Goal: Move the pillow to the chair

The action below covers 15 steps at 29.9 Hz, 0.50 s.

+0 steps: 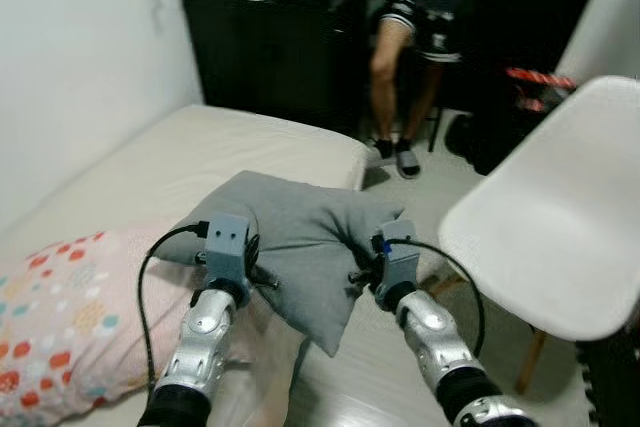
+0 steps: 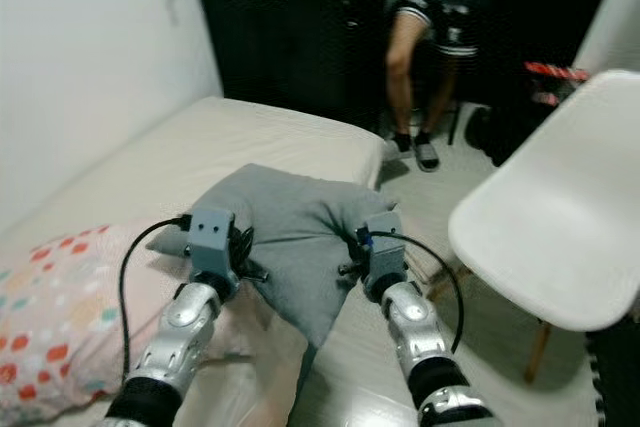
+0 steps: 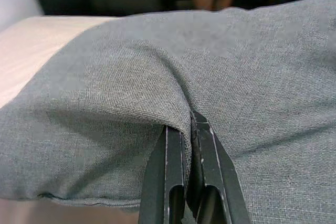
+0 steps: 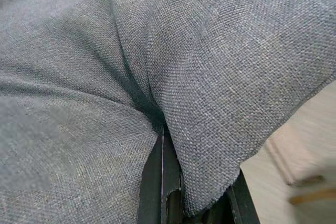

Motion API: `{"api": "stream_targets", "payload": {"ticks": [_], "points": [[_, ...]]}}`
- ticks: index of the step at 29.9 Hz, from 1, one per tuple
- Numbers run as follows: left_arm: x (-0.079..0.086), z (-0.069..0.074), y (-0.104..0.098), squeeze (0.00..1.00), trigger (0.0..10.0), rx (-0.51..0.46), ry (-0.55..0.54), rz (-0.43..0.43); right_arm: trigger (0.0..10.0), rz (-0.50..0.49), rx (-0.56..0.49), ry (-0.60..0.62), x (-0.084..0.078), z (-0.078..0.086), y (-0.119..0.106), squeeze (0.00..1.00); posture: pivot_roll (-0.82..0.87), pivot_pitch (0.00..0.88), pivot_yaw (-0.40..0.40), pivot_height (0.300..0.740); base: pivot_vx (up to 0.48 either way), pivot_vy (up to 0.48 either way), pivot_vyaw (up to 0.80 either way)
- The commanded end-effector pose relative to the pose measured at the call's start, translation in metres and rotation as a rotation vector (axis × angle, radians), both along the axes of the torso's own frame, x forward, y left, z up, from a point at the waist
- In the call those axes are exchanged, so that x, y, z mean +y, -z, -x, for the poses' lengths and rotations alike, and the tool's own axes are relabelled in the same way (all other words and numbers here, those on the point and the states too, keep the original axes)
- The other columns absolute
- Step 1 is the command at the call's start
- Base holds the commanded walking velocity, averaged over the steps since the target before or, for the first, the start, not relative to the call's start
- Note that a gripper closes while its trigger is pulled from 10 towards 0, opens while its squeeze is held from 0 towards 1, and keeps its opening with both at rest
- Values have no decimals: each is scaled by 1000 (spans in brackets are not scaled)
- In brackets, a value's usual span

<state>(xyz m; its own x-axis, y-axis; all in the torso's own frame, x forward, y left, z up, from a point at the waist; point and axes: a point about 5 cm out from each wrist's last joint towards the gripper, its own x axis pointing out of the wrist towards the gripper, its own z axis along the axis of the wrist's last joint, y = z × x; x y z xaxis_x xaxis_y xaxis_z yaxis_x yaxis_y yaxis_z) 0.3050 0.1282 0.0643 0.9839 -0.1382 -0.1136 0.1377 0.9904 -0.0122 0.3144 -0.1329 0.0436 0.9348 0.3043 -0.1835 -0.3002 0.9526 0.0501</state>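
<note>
Grey fabric bunches where both grippers pinch it — the pillow (image 1: 300,237) hangs between them above the edge of the bed (image 1: 230,152), its lower corner drooping free. The left gripper (image 3: 190,129) has its black fingers closed on a fold of the cloth; the right gripper (image 4: 176,145) is clamped on another fold. A white chair (image 1: 560,227) stands just to the right, apart from the pillow. A spotted pink pillow (image 1: 60,317) lies on the bed — a person (image 1: 425,7) stands by a black cabinet (image 1: 270,37).

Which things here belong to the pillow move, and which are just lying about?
Job: grey pillow, pinched by left gripper and right gripper; white chair.

Lying about: dotted pink pillow, bed, black cabinet, seated person.
</note>
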Motion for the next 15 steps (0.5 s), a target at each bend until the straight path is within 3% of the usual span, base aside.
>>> {"api": "stream_targets", "payload": {"ticks": [1,15], "points": [[10,-1,-1,0,10000,-10,-27,-34,10000,-12,-3,107,-17,-2,-1,0,-69,0,24,740,0,0,-800],[5,0,2,0,10000,8,-16,-39,10000,-13,1,120,-19,0,1,0,-67,0,30,740,0,0,-800]]}}
